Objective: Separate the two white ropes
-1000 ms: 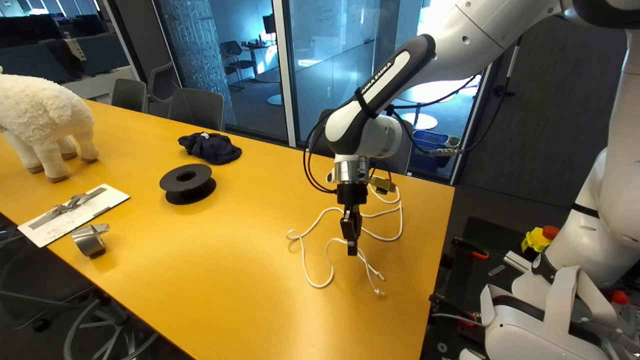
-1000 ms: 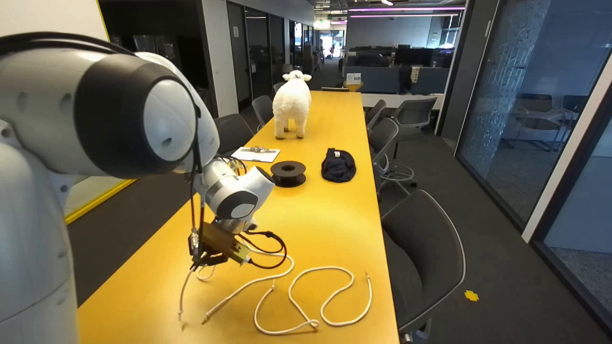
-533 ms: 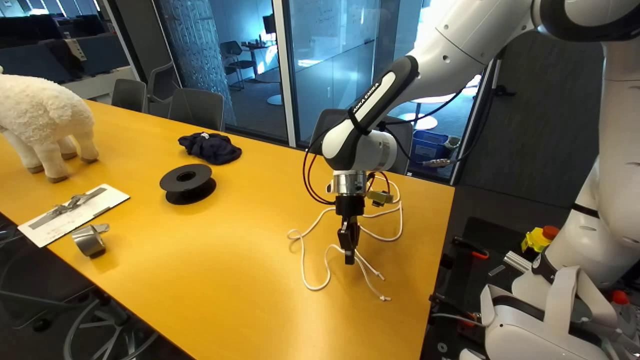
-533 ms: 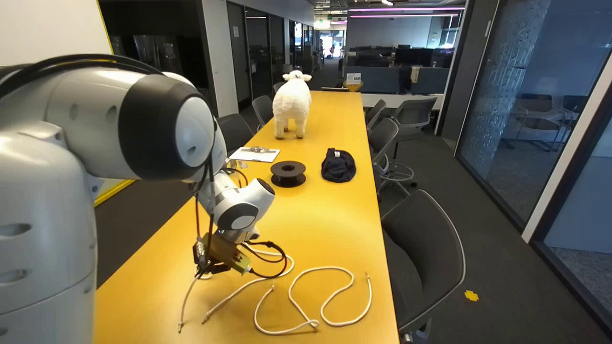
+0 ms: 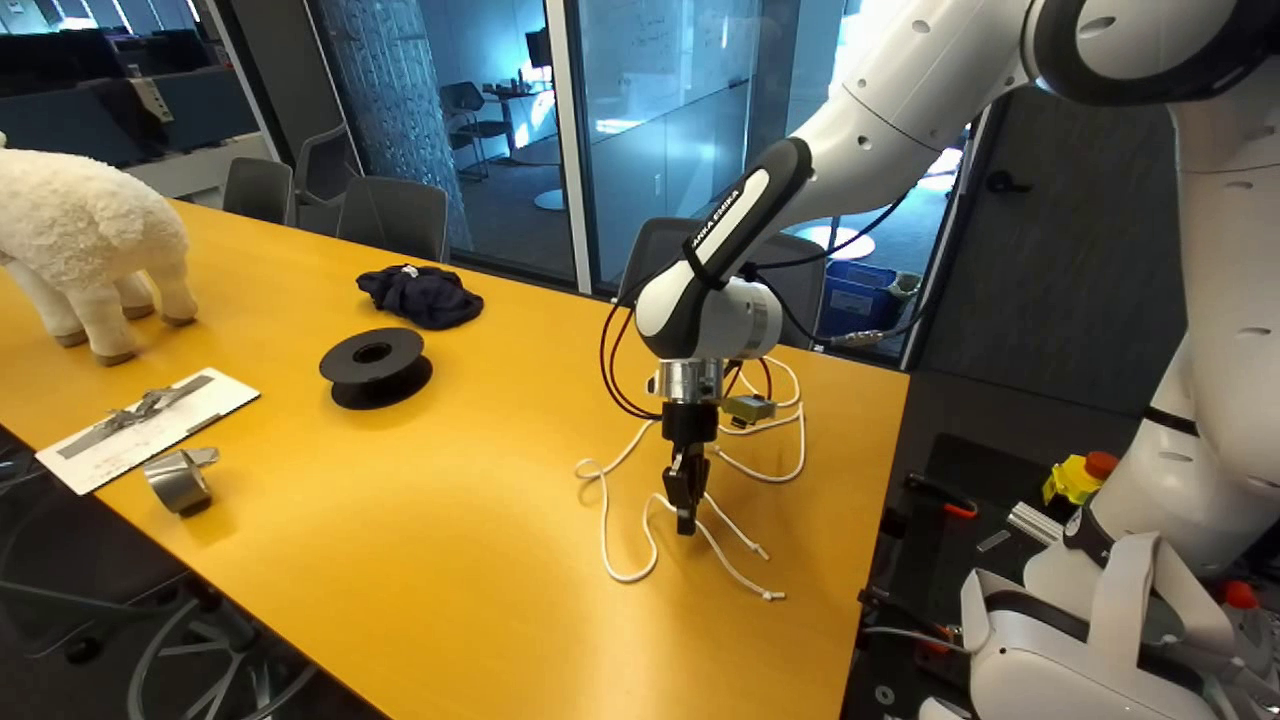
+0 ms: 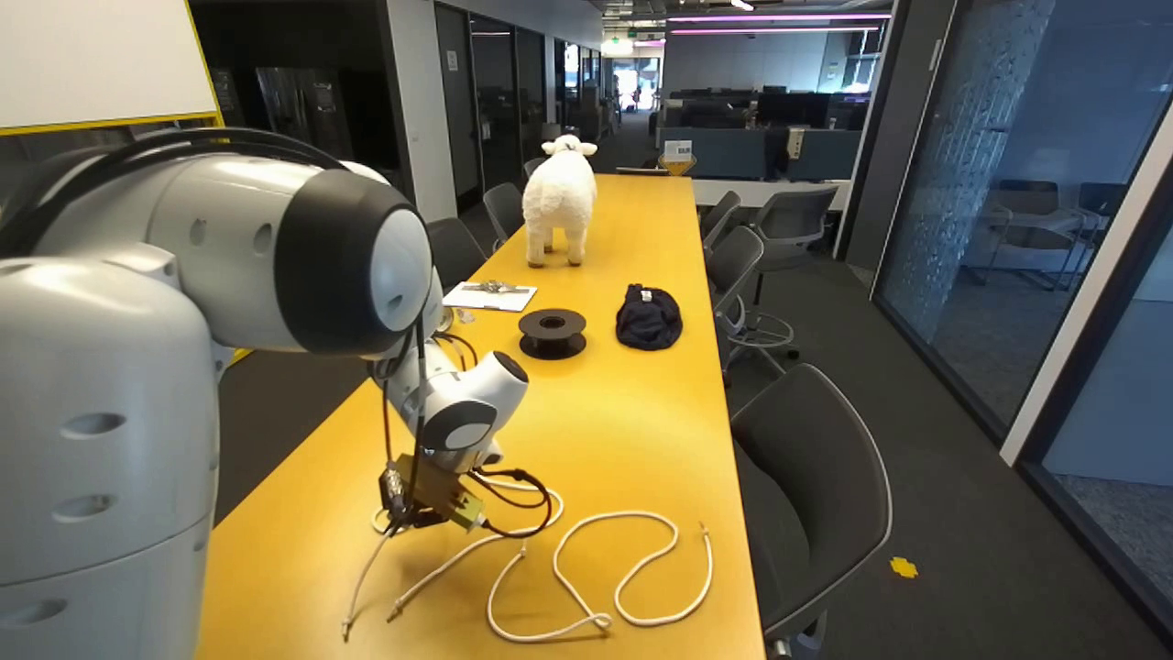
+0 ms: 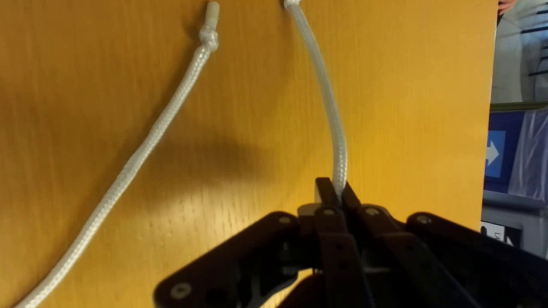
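Observation:
My gripper (image 5: 686, 524) is shut on a white rope (image 5: 770, 596) near one knotted end and stands low over the table. The wrist view shows the rope (image 7: 337, 132) running from between my fingertips to a knot at the top edge. A second strand with a knotted end (image 7: 209, 38) lies to its left, apart from my gripper. The held rope loops over the table in both exterior views. The other white rope (image 6: 651, 624) lies in an S-shape to its right in an exterior view, one end close to the held rope. Whether they touch is unclear.
A black spool (image 5: 375, 365), a dark blue cloth (image 5: 422, 296), a white board (image 5: 150, 428) and a tape roll (image 5: 178, 480) lie farther along the yellow table (image 5: 480, 600). A white plush sheep (image 6: 561, 192) stands beyond. Chairs (image 6: 816, 495) line the table's edge.
My gripper has moved lower, slightly left in one exterior view and slightly right in the other. The held rope's knotted end has come down to the table and shifted slightly with it.

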Action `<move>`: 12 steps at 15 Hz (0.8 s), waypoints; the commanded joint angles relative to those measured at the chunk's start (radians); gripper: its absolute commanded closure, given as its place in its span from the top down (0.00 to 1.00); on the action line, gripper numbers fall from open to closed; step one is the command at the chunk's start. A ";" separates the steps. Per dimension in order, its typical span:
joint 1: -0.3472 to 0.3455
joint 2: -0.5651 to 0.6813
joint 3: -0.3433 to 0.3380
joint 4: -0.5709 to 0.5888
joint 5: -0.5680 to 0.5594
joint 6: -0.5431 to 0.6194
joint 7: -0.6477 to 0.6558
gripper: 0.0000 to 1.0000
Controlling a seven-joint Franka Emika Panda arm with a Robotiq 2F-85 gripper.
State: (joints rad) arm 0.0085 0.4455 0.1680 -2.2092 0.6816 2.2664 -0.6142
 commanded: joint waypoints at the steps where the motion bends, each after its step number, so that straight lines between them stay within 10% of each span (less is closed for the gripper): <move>1: -0.017 0.028 0.021 0.033 0.022 0.013 0.004 0.01; 2: -0.014 0.031 0.018 0.037 0.014 0.012 0.015 0.29; 12: 0.032 0.011 0.002 0.053 -0.111 0.129 0.207 0.96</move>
State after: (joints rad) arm 0.0233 0.4702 0.1690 -2.1693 0.6266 2.3567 -0.4906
